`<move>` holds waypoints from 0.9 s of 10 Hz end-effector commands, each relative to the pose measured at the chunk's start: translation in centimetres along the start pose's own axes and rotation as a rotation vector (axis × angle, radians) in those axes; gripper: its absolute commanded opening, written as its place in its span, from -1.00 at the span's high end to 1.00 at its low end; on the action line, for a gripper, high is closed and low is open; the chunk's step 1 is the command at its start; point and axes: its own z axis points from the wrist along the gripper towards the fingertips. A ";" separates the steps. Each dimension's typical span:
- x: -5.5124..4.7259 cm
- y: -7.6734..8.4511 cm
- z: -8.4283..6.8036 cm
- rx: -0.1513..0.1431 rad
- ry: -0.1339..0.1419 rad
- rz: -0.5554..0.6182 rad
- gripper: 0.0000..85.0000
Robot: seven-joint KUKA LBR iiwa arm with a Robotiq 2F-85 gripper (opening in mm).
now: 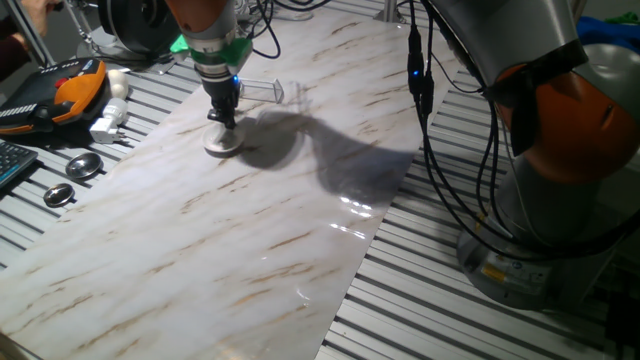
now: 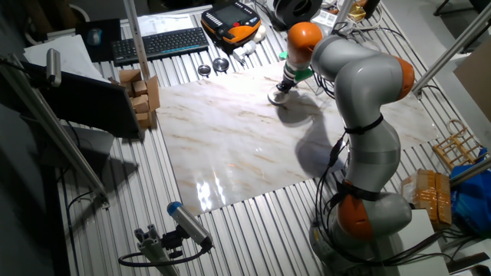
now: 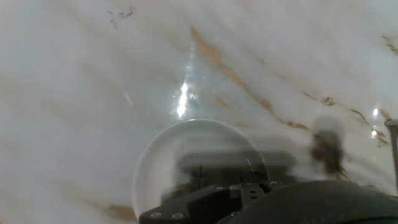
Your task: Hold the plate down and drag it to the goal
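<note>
The plate (image 1: pixel 224 143) is a small round white dish lying on the marble board (image 1: pixel 250 230), toward its far left part. My gripper (image 1: pixel 221 122) stands upright on the plate's centre, fingers together and pressing down on it. In the other fixed view the plate (image 2: pixel 277 100) shows under the gripper (image 2: pixel 282 91). The hand view shows the plate's rim (image 3: pixel 186 134) just ahead of the fingers. The goal (image 1: pixel 264 92), a clear plastic bracket with glinting edges, sits on the board just beyond and right of the plate, a short gap away.
Two grey metal discs (image 1: pixel 84 166) (image 1: pixel 59 195) lie on the slatted table left of the board. A white adapter (image 1: pixel 110 125), an orange-black pendant (image 1: pixel 75 85) and a keyboard (image 1: pixel 10 160) are further left. Cables (image 1: pixel 420 80) and the arm's base (image 1: pixel 560 150) stand at the right.
</note>
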 end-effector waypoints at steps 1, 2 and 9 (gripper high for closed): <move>0.0 -0.1 0.0 0.000 0.000 -0.001 1.00; 0.0 -0.2 0.0 0.001 0.002 -0.002 1.00; 0.3 -1.6 0.4 0.003 0.000 -0.021 1.00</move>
